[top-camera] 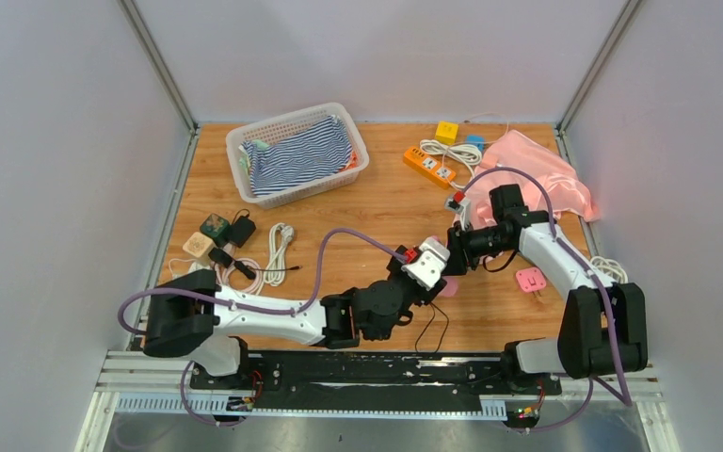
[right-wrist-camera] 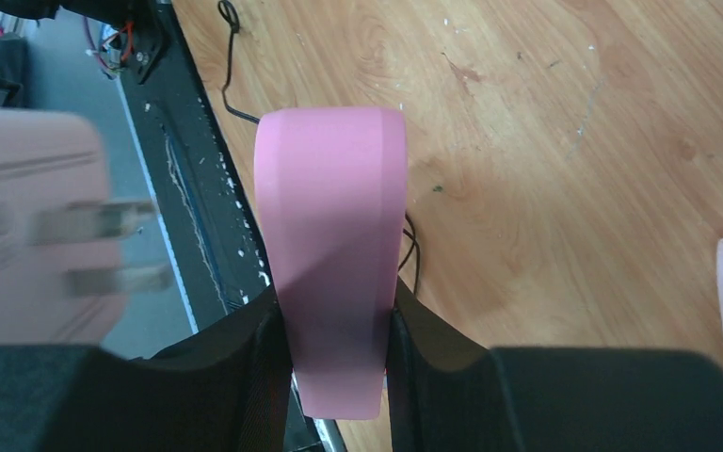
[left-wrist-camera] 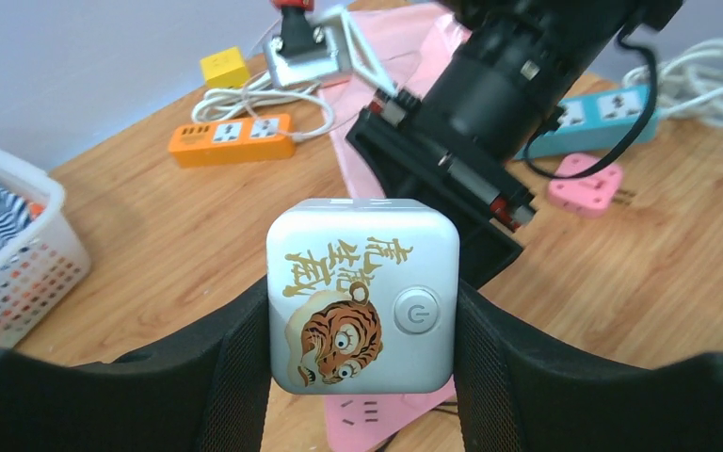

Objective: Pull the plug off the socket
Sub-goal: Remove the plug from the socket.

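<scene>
My left gripper is shut on the plug, a white cube with a tiger print and a round power button. The cube is held above the table at centre. In the right wrist view the plug is a blur at the left, with its two metal prongs bare in the air. My right gripper is shut on the flat pink socket, seen edge-on. In the left wrist view the socket sits just below the cube with its slots uncovered. Plug and socket are apart.
A white basket of striped cloth stands at the back left. At the back right are an orange power strip, a yellow cube and pink cloth. Another pink socket lies to the right. Small cubes and a white cable lie to the left.
</scene>
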You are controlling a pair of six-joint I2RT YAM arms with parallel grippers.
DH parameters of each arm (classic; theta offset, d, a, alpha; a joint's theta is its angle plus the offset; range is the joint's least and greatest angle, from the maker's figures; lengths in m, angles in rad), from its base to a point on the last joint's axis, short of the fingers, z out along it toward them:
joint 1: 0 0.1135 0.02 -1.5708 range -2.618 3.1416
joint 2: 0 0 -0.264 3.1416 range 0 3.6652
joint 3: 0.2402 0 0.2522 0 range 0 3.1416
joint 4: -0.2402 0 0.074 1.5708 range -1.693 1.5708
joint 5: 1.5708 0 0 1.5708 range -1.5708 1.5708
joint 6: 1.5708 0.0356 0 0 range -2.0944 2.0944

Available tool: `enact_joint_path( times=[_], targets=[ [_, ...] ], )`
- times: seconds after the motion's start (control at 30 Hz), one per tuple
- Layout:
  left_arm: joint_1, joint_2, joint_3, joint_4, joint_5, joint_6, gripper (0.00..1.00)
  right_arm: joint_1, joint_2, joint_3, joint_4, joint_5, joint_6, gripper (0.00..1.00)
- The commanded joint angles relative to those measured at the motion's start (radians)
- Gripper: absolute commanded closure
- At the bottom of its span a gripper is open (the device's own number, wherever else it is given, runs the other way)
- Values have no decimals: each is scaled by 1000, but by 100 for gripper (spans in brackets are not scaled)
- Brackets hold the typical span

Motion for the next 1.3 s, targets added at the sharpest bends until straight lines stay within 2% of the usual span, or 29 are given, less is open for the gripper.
enact_joint_path(
  times=[0.0, 0.07, 0.27, 0.43, 0.73, 1.03, 1.27],
  targets=[
    [49, -91, 30, 8, 130, -169, 100, -6, 7, 2, 2, 42, -20, 100],
    [67, -125, 14, 5, 172, -215, 100, -6, 7, 2, 2, 43, -19, 100],
    [67, -191, -25, 6, 197, -213, 100, -6, 8, 3, 1, 43, -20, 100],
    [83, -227, -64, 6, 272, -213, 100, -6, 6, 8, -10, 44, -34, 100],
    [187, -295, -160, 9, 569, -241, 100, -20, 0, 32, -60, 26, -96, 100],
    [228, -344, -229, 7, 638, -211, 100, -111, -35, 117, -177, -58, -209, 100],
    [268, -405, -300, 7, 657, -169, 100, -123, -28, 218, -193, -49, -248, 100]
  ],
)
